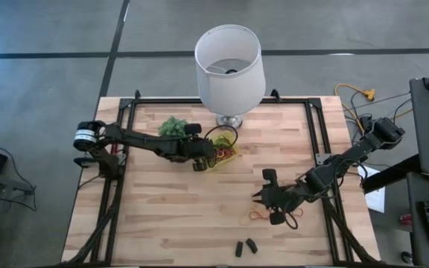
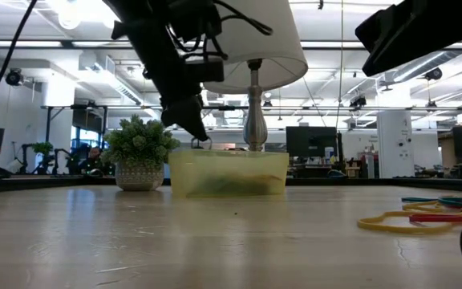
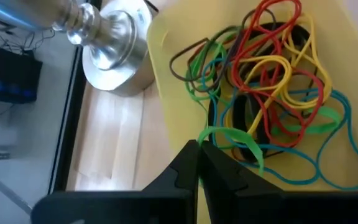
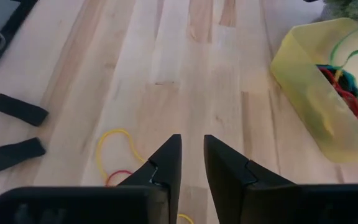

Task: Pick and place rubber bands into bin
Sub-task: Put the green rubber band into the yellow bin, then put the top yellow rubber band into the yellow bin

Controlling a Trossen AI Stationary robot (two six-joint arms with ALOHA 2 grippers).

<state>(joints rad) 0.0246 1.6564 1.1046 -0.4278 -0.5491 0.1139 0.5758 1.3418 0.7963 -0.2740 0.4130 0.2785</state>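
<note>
Left hand (image 3: 199, 149) shut over bin (image 3: 166, 74); right hand (image 4: 191, 144) slightly parted, empty.

Left gripper (image 3: 197, 149) pinched closed — right gripper (image 4: 192, 144) slightly parted.

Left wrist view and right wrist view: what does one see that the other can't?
Only the left wrist view shows the silver lamp base and the left gripper, fingers shut, holding a green rubber band above the pile. Only the right wrist view shows two dark stubby pieces, loose bands on the table, and the right gripper. Both show the yellow bin holding rubber bands.
</note>
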